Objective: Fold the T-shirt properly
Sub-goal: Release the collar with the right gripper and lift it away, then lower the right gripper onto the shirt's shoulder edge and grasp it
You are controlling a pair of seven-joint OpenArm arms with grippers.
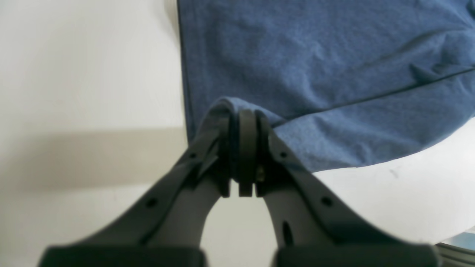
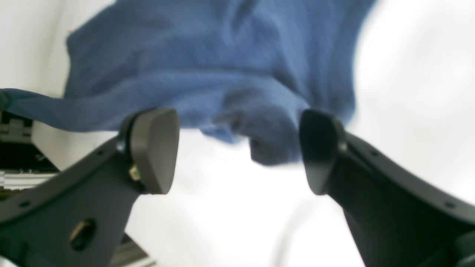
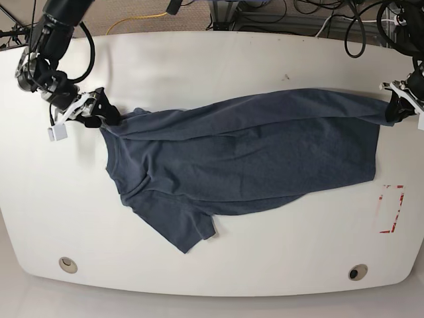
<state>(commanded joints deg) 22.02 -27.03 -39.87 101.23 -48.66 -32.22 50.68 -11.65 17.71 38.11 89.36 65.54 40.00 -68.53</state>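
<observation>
The dark blue T-shirt (image 3: 252, 156) lies stretched sideways across the white table (image 3: 199, 59), with one sleeve (image 3: 179, 228) pointing to the front edge. My left gripper (image 3: 396, 107) at the table's right edge is shut on a pinched fold of the shirt's corner (image 1: 237, 107), seen close in the left wrist view (image 1: 245, 118). My right gripper (image 3: 99, 114) is at the shirt's far left end. Its wrist view shows it open (image 2: 237, 148), with bunched blue fabric (image 2: 207, 66) just past the fingertips (image 2: 156, 148) and nothing clamped between them.
A red rectangle outline (image 3: 391, 209) is marked on the table near the right front. Two round holes (image 3: 67, 264) (image 3: 358, 271) sit along the front edge. A small white tag (image 3: 58, 132) hangs by the right gripper. Cables (image 3: 318, 16) run behind the table.
</observation>
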